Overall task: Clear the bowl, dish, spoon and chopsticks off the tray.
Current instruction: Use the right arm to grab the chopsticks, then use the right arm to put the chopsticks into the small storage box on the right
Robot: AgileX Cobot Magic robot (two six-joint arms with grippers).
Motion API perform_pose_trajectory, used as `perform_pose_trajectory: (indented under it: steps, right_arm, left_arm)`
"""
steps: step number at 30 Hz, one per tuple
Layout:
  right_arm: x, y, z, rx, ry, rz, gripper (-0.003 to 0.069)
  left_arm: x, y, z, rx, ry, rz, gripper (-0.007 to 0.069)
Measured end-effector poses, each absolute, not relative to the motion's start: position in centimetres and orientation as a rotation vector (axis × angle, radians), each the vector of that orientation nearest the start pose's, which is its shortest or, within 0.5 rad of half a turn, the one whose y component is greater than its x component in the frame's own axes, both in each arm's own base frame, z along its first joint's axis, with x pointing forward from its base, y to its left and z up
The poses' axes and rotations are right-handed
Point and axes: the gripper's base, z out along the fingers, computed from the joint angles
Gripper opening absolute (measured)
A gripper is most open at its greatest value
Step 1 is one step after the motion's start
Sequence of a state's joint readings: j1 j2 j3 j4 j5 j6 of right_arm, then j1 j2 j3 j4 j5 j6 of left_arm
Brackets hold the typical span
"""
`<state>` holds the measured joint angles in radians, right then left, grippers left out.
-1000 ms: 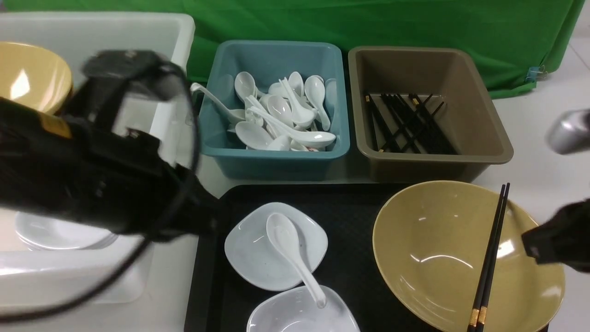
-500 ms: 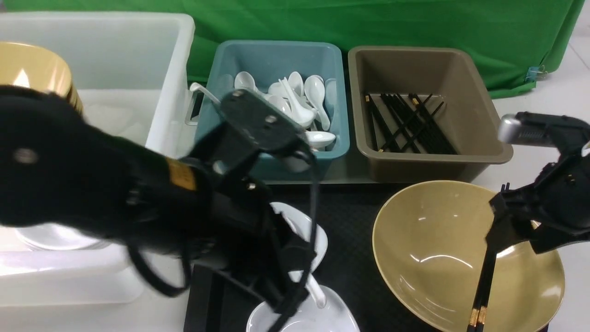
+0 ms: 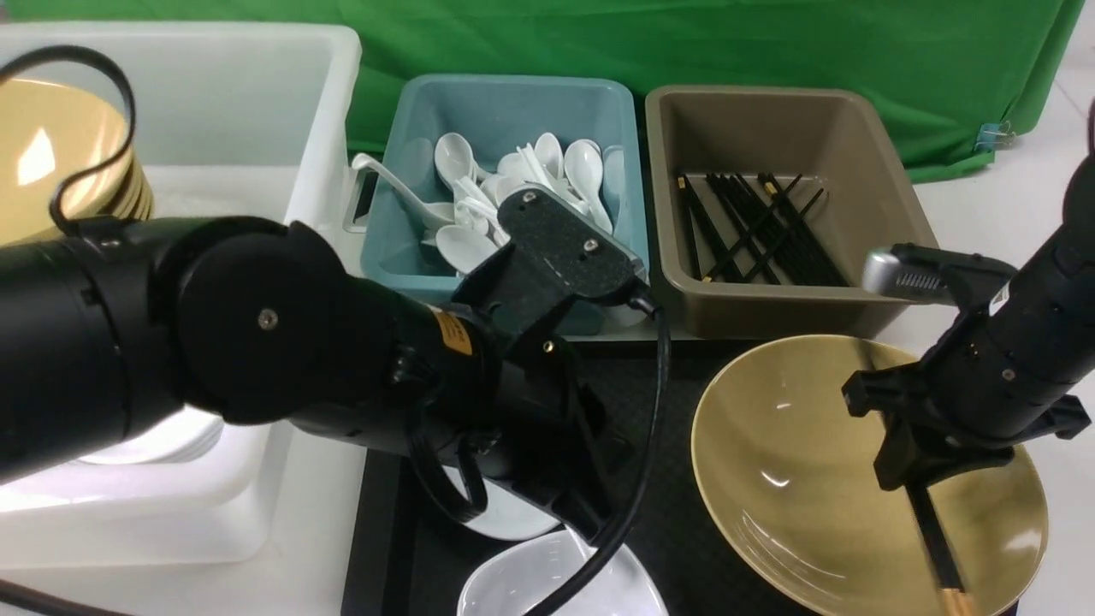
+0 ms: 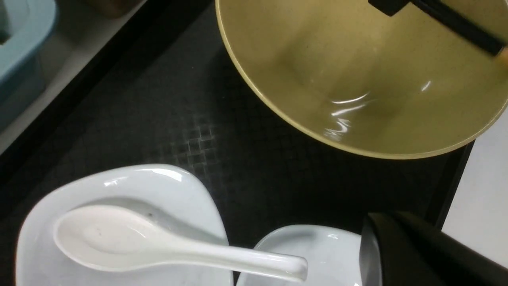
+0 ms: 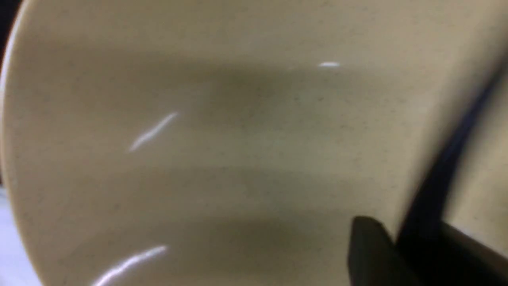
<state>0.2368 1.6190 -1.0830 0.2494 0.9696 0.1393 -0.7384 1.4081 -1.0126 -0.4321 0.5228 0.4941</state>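
Observation:
The mustard-tan bowl (image 3: 796,479) sits on the right of the black tray (image 3: 659,402). My right gripper (image 3: 898,475) hangs over the bowl, shut on the black chopsticks (image 3: 937,547), whose gold-banded end slants toward the near rim. In the right wrist view the chopsticks (image 5: 448,159) run between my fingers. My left gripper (image 4: 377,246) is shut and empty, well above the tray. The white spoon (image 4: 139,246) lies in the other dish (image 4: 166,186), its handle reaching the near dish. My left arm hides the spoon in the front view.
A white tub (image 3: 316,103) at the left holds stacked tan bowls (image 3: 51,154) and white plates. Behind the tray stand a blue tub (image 3: 505,111) of white spoons and a brown tub (image 3: 796,128) of black chopsticks. A green cloth hangs at the back.
My left arm swung from over the white tub to well above the tray's dishes. My right gripper came in over the bowl and closed on the chopsticks, which now slant differently.

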Motion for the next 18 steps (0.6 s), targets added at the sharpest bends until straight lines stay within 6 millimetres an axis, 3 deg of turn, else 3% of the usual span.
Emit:
perform_pose_trajectory:
  steps: [9, 12, 13, 14, 18]
  right_arm:
    - [28.9, 9.2, 23.4, -0.008, 2.999, 0.404, 0.0085]
    - [29.3, 9.4, 26.3, -0.045, 2.897, 0.445, 0.0085]
    - [29.3, 9.4, 26.3, -0.047, 2.897, 0.444, 0.0085]
    - [30.3, 9.5, 29.1, -0.082, 2.787, 0.457, 0.0085]
    - [33.2, 9.4, 33.3, -0.088, 2.566, 0.464, 0.0085]
  left_arm:
    - [21.1, -21.7, 29.1, 1.040, 2.153, -0.559, -0.0006]
    - [21.6, -21.8, 29.5, 0.980, 2.096, -0.551, -0.0006]
    - [21.7, -21.8, 29.6, 0.973, 2.091, -0.550, -0.0006]
    - [22.3, -21.9, 30.2, 0.907, 2.016, -0.537, -0.0006]
    - [23.7, -21.9, 31.9, 0.742, 1.836, -0.510, -0.0006]
